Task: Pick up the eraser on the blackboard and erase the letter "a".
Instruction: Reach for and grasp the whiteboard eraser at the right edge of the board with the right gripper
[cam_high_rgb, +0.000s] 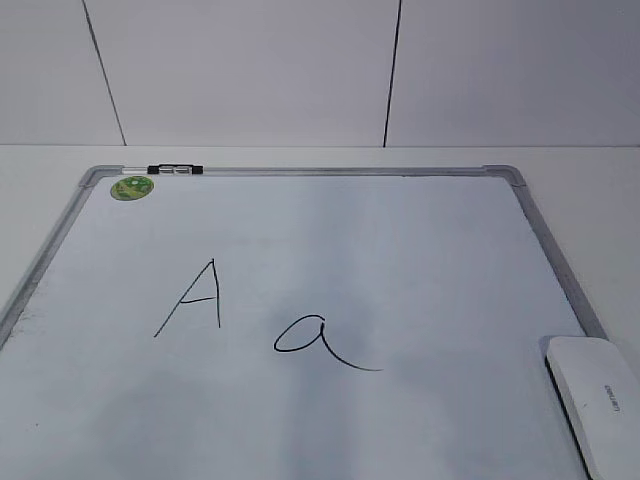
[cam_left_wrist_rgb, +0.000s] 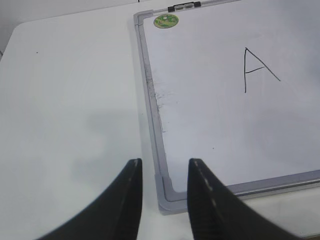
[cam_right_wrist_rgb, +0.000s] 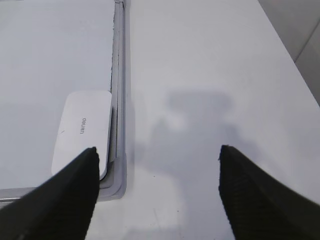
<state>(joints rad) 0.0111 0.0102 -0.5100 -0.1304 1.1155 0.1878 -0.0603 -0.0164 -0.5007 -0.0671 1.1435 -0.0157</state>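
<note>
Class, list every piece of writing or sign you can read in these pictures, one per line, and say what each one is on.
"A", handwritten capital, on the whiteboard.
"a", handwritten cursive with a long tail, on the whiteboard.
Small grey lettering on the white eraser: "deli".
Round green sticker in the board's corner: any print on it is too blurred to read.
Marker on the top frame: no legible text.

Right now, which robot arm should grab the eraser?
The right one, probably. The eraser lies at the blackboard's right edge, just beside the open right gripper. The left gripper hangs over the near left corner.
</note>
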